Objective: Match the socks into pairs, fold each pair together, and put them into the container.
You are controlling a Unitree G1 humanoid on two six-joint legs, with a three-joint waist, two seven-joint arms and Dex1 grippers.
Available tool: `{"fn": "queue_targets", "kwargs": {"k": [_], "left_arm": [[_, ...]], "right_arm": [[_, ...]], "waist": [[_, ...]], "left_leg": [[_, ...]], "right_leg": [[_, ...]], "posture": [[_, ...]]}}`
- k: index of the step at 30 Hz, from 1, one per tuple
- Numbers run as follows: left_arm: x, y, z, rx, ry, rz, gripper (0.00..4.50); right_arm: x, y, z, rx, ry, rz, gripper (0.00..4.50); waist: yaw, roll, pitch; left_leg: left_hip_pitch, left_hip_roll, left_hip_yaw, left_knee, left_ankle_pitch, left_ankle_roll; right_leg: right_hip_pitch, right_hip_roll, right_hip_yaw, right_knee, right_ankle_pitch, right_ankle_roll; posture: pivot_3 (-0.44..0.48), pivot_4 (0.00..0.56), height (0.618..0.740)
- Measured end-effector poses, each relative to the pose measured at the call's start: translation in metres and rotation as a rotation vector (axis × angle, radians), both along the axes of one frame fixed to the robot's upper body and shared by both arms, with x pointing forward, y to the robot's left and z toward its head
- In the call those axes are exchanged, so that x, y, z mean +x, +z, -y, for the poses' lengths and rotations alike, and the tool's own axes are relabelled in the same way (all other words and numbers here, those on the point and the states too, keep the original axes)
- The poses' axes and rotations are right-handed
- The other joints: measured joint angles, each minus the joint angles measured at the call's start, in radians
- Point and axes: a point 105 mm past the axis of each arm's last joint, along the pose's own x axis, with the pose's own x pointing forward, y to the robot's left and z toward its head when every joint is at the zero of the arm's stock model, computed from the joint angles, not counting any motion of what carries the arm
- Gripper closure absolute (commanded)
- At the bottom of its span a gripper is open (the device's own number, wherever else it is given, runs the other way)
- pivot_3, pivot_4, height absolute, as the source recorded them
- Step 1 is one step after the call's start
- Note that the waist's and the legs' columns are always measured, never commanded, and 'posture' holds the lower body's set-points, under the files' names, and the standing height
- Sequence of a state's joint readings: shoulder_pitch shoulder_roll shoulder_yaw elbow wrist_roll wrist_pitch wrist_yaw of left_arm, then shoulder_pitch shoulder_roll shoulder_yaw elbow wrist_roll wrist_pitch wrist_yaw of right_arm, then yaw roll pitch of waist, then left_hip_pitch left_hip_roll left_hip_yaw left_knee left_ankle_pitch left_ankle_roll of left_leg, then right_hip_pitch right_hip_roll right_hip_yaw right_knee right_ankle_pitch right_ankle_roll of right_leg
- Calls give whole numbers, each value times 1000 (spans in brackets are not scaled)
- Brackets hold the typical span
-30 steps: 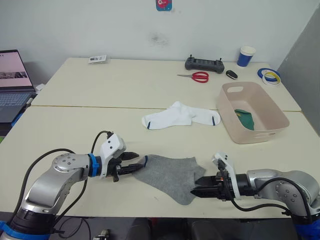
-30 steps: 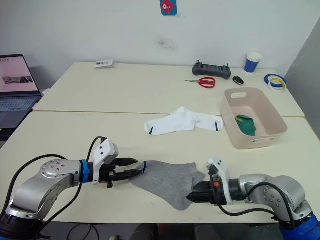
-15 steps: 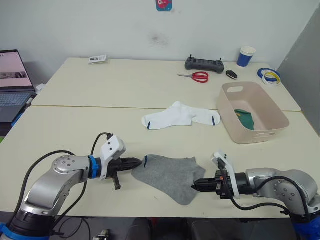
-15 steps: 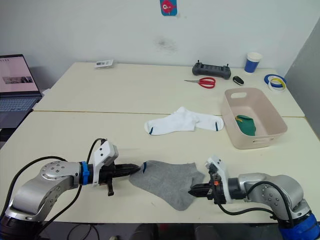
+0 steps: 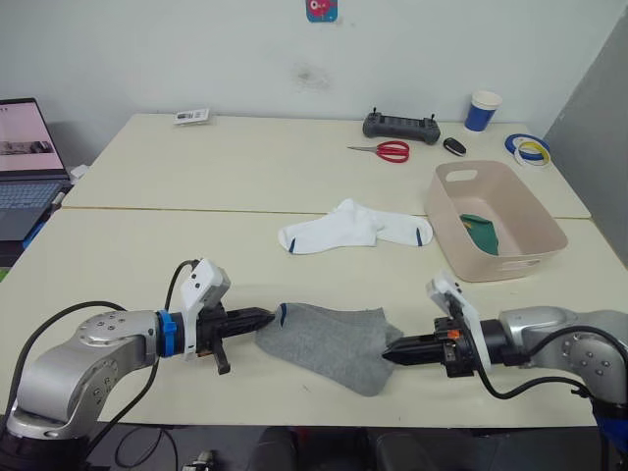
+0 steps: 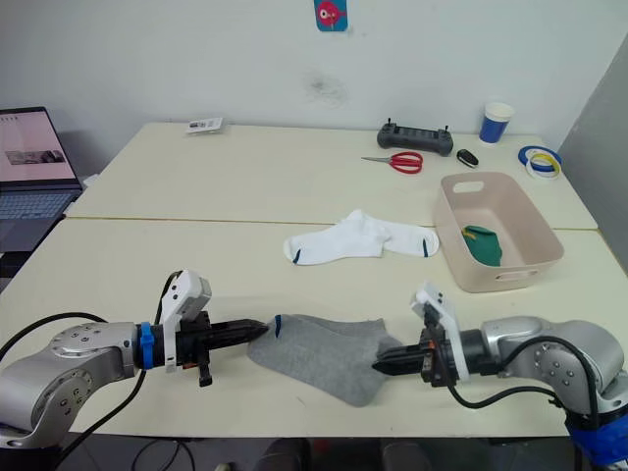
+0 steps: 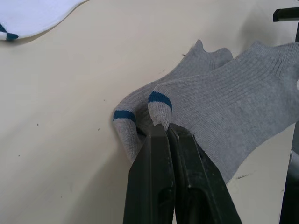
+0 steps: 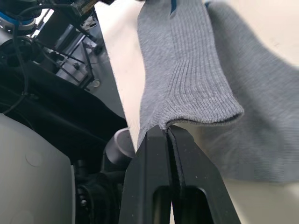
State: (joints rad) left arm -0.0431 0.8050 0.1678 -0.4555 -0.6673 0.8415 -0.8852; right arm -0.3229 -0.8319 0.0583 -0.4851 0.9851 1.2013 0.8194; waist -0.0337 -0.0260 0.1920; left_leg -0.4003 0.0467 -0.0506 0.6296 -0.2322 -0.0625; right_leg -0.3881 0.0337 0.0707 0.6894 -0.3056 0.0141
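- Two grey socks (image 5: 329,337) lie stacked near the front edge of the surface (image 5: 196,245), roughly midway along it; a blue mark shows at the toe end of each in the left wrist view.
- Left gripper (image 5: 263,316): jaws clenched on the toe end of the upper grey sock, pinching the fabric just below one blue mark.
- Right gripper (image 5: 390,353): jaws clenched on the ribbed cuff end of the upper grey sock, at the opposite end.
- Both grippers are raised above the surface, with only the upper grey sock held between them.
- White socks (image 5: 353,227) with dark toe tips lie overlapping near the middle of the surface, behind the grey pair and well apart from it.
- Container (image 5: 520,250), pale pink-beige, stands toward the right edge; a dark green sock (image 5: 480,232) lies inside it.
- Far edge, right part: red-handled scissors (image 5: 385,150), black controller (image 5: 400,127), a small dark object (image 5: 453,145), blue-and-white cup (image 5: 483,110), tape rolls (image 5: 530,149).
- Small printed card (image 5: 191,116) at the far left; its writing cannot be read.
- Laptop (image 5: 25,162) open beyond the left edge; its screen text is too small to read.
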Motion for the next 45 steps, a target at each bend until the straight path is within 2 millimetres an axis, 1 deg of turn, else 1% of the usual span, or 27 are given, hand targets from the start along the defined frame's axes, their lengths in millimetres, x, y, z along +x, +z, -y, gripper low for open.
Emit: {"fn": "queue_targets", "kwargs": {"k": [3, 6, 10, 18, 24, 28, 36, 40, 45], "left_arm": [[1, -4, 5, -23, 20, 0, 4500], [-1, -10, 5, -20, 33, -17, 4500], [-1, -14, 5, -20, 50, -25, 4500], [-4, -25, 8, -20, 71, -37, 4500], [-1, -25, 8, 0, 78, -15, 4500], [3, -21, 8, 1, 77, 7, 4500], [10, -17, 8, -8, 81, 26, 4500], [11, -20, 5, 1, 91, 18, 4500], [13, -23, 7, 17, 83, 12, 4500]], "right_arm": [[17, 0, 6, -27, -10, 48, 4474], [28, -2, 9, -40, -6, 55, 4474], [35, -6, 16, -66, 7, 48, 4474], [35, -16, 16, -74, 16, 2, 4474], [37, -19, 14, -69, 7, -2, 4474], [40, -21, 13, -68, 0, 1, 4474], [40, -22, 10, -62, 1, -8, 4474], [40, -23, 8, -59, 0, -8, 4474], [40, -24, 8, -66, -7, -11, 4474]], "waist": [[-1, 0, 0], [0, 0, 0], [1, 0, 0], [1, 0, 0], [1, 0, 0], [1, 0, 0], [1, 0, 0], [1, 0, 0], [1, 0, 0]], "left_leg": [[0, 0, 0, 0, 0, 0], [0, 0, 0, 0, 0, 0], [0, 0, -1, 0, 0, 0], [0, 0, -1, 0, 0, 0], [0, 0, 0, 0, 0, 0], [0, 0, 0, 0, 0, 0], [0, 0, 0, 0, 0, 0], [0, 0, -1, 0, 0, 0], [0, 0, 0, 0, 0, 0]], "right_leg": [[0, 0, 0, 0, 0, 0], [0, 0, 0, 0, 0, 0], [0, 0, 0, 0, 0, 0], [0, 0, 0, 0, 0, 0], [0, 0, 0, 0, 0, 0], [0, 0, 0, 0, 0, 0], [0, 0, 0, 0, 0, 0], [0, 0, 0, 0, 0, 0], [0, 0, 0, 0, 0, 0]], "posture": [[0, 150, 740], [0, 150, 740], [0, 150, 740], [0, 150, 740], [0, 150, 740], [0, 150, 740], [0, 150, 740], [0, 150, 740], [0, 150, 740]]}}
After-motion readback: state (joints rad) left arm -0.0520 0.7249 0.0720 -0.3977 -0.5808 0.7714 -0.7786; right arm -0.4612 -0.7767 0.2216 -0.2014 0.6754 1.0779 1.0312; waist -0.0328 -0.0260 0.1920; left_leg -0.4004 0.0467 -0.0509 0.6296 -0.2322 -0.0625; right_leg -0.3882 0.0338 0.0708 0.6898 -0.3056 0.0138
